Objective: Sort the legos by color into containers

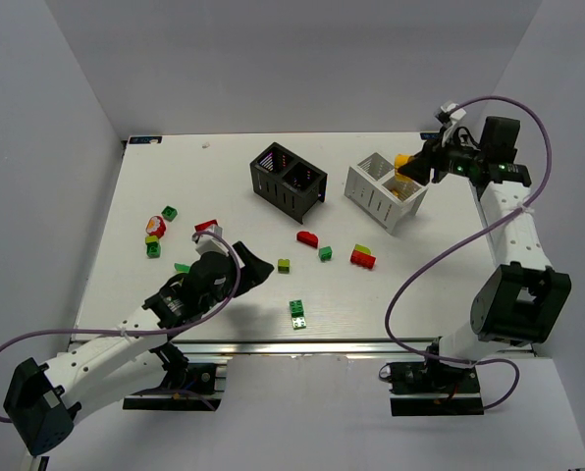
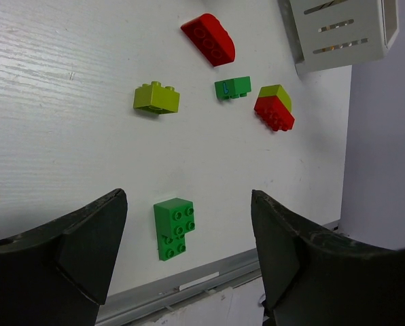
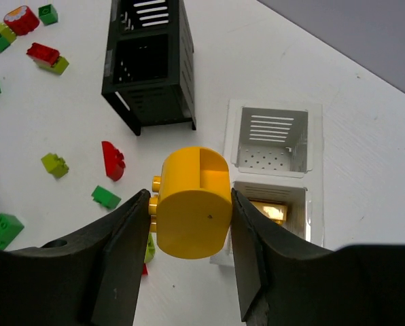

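Top cam: my right gripper is clamped on a yellow brick, held over the white bin at the far right of the table. The black bin sits just left of it. My left gripper hangs near the front edge.

Left wrist cam: fingers apart, nothing btwn them. A green brick lies on the table under the gap. Beyond it are a lime brick, a red curved brick and a red-lime stack.

Right wrist cam: both fingers press the yellow brick's sides. The white bin's two compartments sit below, the nearer one w/ something yellow inside.
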